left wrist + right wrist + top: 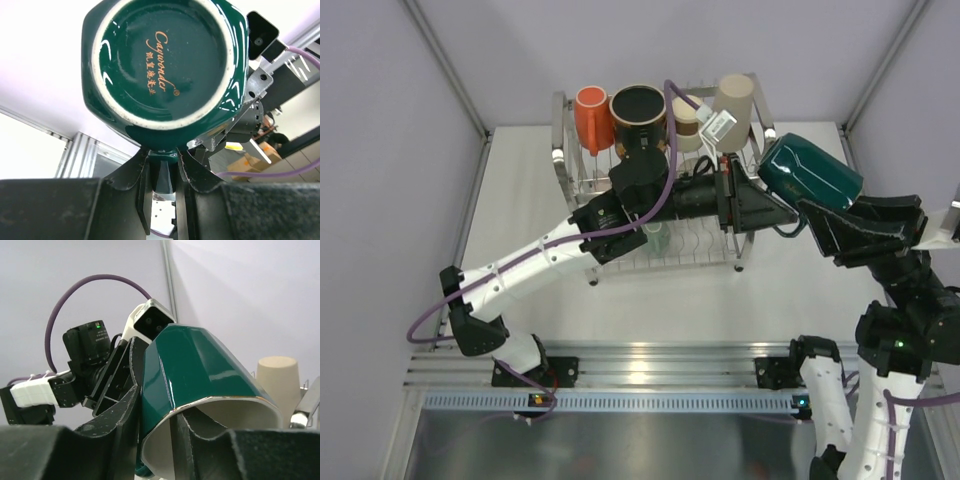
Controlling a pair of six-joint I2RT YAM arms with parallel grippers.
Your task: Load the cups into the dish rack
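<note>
A teal mug [810, 175] hangs in the air just right of the dish rack [563, 150], held by both grippers. My left gripper [772, 208] reaches across the rack and is shut on the mug's handle; the left wrist view shows the handle between its fingers [164, 156] under the mug's base [160, 60]. My right gripper [823, 218] is shut on the mug's rim wall [200, 370], one finger inside and one outside [156, 410]. An orange cup [592, 118], a black cup [639, 108], a paper cup [688, 122] and a tall beige cup [733, 98] stand in the top tier.
A green cup [657, 238] sits in the rack's lower tier under my left arm. My left wrist camera is by the paper cup. The beige cup [277, 382] also shows in the right wrist view. Enclosure walls stand close on the left, right and back.
</note>
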